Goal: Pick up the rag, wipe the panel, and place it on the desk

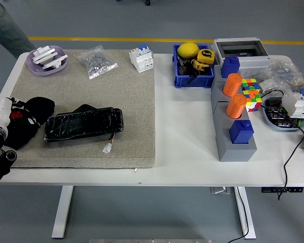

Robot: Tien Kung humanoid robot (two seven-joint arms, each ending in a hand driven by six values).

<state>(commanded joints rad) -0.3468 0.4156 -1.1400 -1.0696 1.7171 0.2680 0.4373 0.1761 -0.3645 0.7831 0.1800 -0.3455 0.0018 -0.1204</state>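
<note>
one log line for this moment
left hand: opening on black rag | rag: touching black panel left end | right hand: not in view

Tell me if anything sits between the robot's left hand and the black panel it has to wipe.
The black rag does. The left hand, apparently opening to let go of the black rag, sits right at the left end of the black panel on the mat.
</note>
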